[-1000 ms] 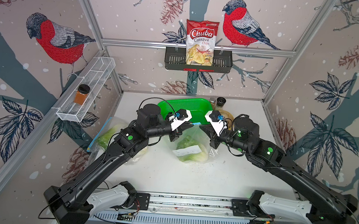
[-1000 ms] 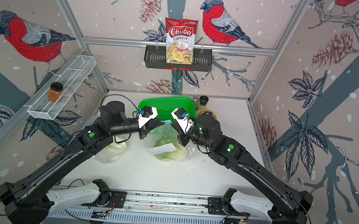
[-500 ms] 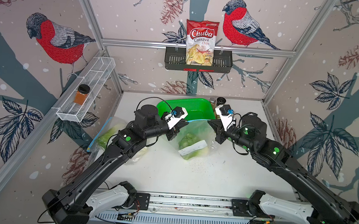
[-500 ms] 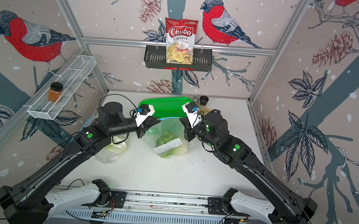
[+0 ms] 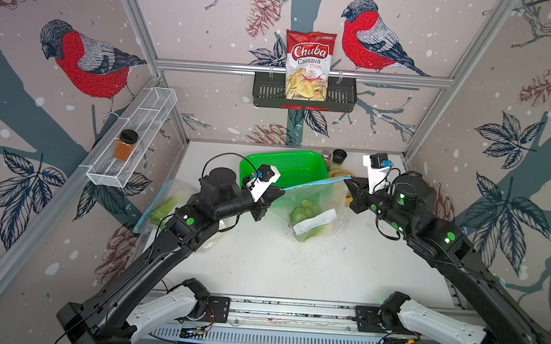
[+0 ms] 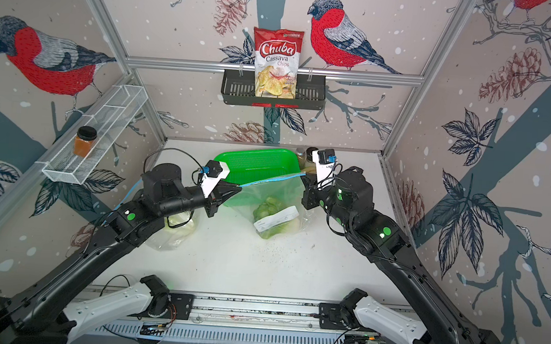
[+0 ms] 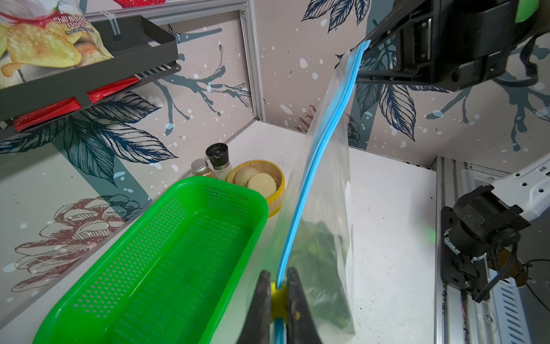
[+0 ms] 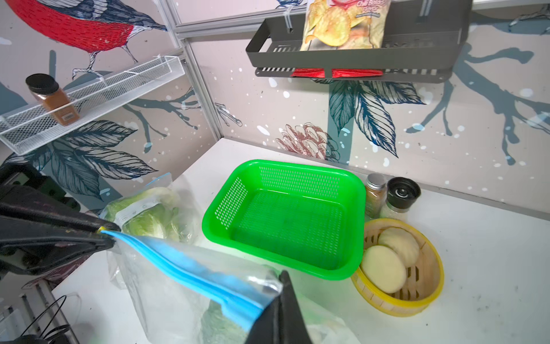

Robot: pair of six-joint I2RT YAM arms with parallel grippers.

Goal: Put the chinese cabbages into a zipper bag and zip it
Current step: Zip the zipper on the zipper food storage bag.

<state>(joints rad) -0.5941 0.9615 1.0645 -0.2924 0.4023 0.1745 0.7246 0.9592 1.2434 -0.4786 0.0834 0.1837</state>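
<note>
1. On the white worktop (image 5: pixel 293 265), the chinese cabbages (image 5: pixel 302 211) sit at the bottom of a clear zipper bag (image 5: pixel 319 193). Their number cannot be told through the plastic.
2. The left end effector (image 5: pixel 281 191) is clamped on one end of the bag's blue zip strip (image 5: pixel 317 184). The right end effector (image 5: pixel 348 182) is clamped on the other end, and the strip runs taut between them.
3. A second bag (image 5: pixel 167 201) of pale greens lies under the left arm.
4. Just behind the zipper bag stands a green basket (image 5: pixel 288 167), with a bamboo steamer (image 8: pixel 395 309) and two jars (image 8: pixel 375 190) beside it.
5. A bag of chips (image 5: pixel 307 64) stands in a rack (image 5: pixel 267 93) on the back wall.
</note>
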